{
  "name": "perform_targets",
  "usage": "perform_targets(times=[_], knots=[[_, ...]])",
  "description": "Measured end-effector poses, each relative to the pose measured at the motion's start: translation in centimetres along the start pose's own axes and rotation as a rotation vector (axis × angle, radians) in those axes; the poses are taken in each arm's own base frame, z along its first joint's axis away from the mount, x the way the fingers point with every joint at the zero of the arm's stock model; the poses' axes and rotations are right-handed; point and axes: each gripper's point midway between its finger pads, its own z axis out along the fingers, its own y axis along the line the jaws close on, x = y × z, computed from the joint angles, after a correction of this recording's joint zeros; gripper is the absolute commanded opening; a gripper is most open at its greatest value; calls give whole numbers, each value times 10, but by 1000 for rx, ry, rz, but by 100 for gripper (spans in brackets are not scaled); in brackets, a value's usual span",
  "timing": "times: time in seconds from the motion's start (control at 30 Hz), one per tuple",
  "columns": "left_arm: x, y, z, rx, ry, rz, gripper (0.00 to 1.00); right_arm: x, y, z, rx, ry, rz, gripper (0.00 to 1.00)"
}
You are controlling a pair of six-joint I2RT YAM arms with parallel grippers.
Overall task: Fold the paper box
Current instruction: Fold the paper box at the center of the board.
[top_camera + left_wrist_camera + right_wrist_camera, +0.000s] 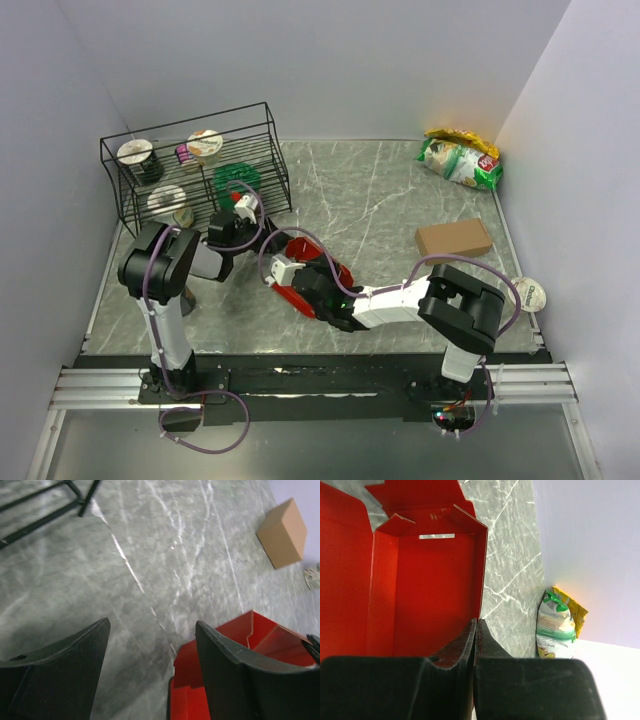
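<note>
The paper box (250, 632) lay just to the right of the spread, empty left pincer (152, 625), its side wall pinched in the nearer, pressed-together right pincer (476, 625).

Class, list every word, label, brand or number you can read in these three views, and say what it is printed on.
No text reads clearly enough to quote.
Snack bag: lettering and a red label, too blurred to read.
Paper box: faint marks on an inner flap, unreadable.
Round lid: dark print, too small to read.
</note>
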Motion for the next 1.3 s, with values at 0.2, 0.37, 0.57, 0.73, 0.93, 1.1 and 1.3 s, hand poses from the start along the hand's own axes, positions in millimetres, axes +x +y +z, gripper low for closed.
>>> perform_targets(times=[0.2,0.37,0.57,0.73,0.93,1.1,1.3], knots=[[14,-16,-10,88,2,18,74,1,1,0,-2,2,0,0],[16,-32,-10,145,-24,39,73,1,1,0,-4,5,-2,0],[15,-37,-7,171,-48,58,66,4,2,-1,-5,15,-3,0],[13,-41,-7,191,-58,69,59,4,2,-1,-6,17,-2,0],[22,-43,-9,203,-44,52,52,4,2,-1,-6,17,-2,0],[34,-41,-15,199,-15,24,52,4,2,-1,-6,17,-2,0],[45,-45,-16,214,14,9,52,4,2,-1,-6,17,-2,0]])
